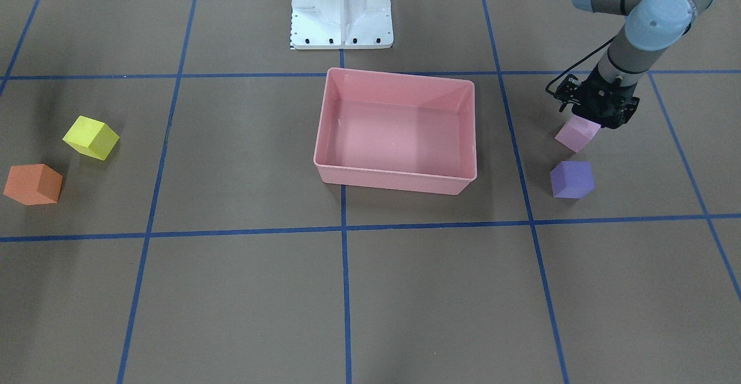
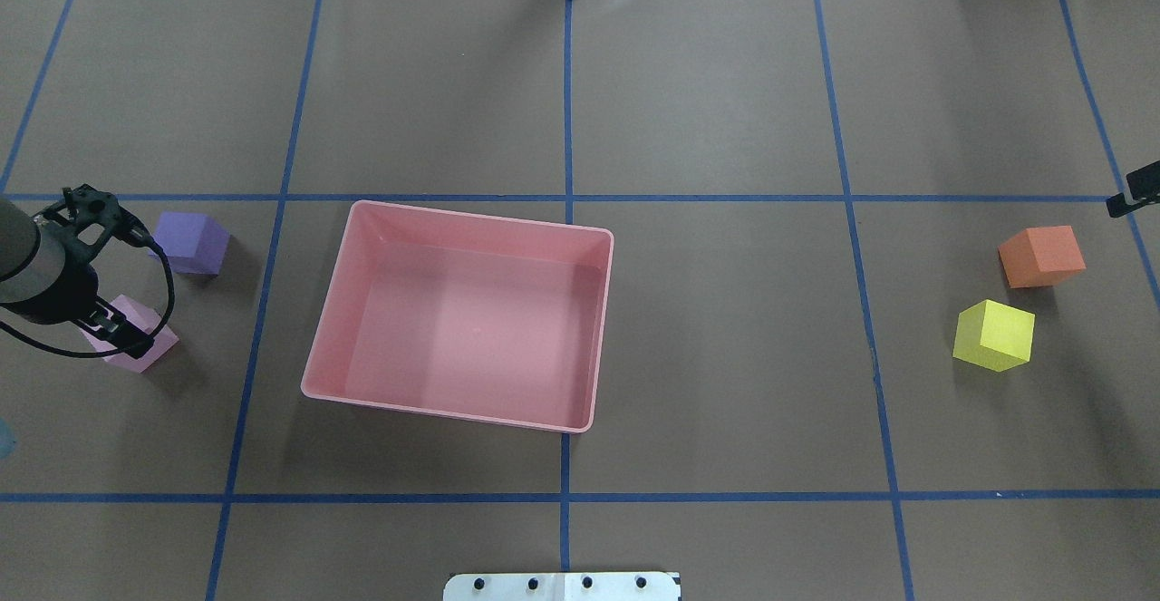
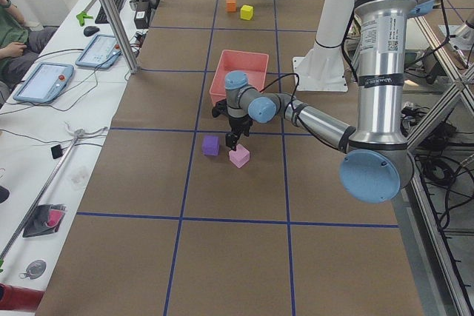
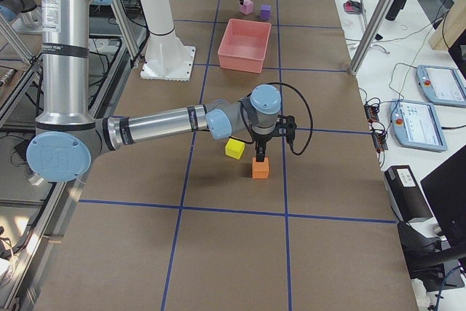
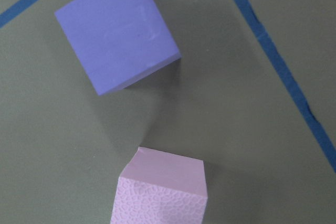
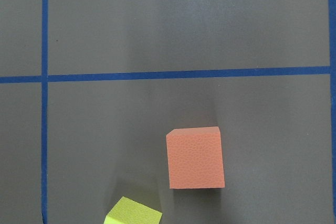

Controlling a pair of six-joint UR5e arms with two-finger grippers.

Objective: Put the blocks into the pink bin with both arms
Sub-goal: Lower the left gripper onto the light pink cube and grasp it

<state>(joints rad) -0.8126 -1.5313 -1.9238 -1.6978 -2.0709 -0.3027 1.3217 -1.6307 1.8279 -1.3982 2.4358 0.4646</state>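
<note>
1. The pink bin is set near the middle of the worktop, in front of the white pedestal base. Nothing is seen inside it. This central place is judged to be chosen so that it can be reached from either end.
2. The blocks are laid in two pairs, one pair for each arm. The pink-lilac block and the purple block are found near the worktop's left end. The yellow block and the orange block are found near its right end. All four are well apart from the bin.
3. The left gripper is held pointing down, directly over the pink-lilac block, the one of its pair nearer the robot's edge. The block is seen resting on the worktop. It cannot be told whether the fingers are spread or closed, since they are lost against the gripper's black body.
4. The right gripper is hung high above the orange block, the one of its pair nearer the operators' edge. Its fingers are too small to be read, so their state cannot be told.
5. The first pick is judged to be in hand for both arms at once, with no block yet delivered.
6. Each block's neighbour lies near it, so a straight vertical descent is judged to be called for.
</note>
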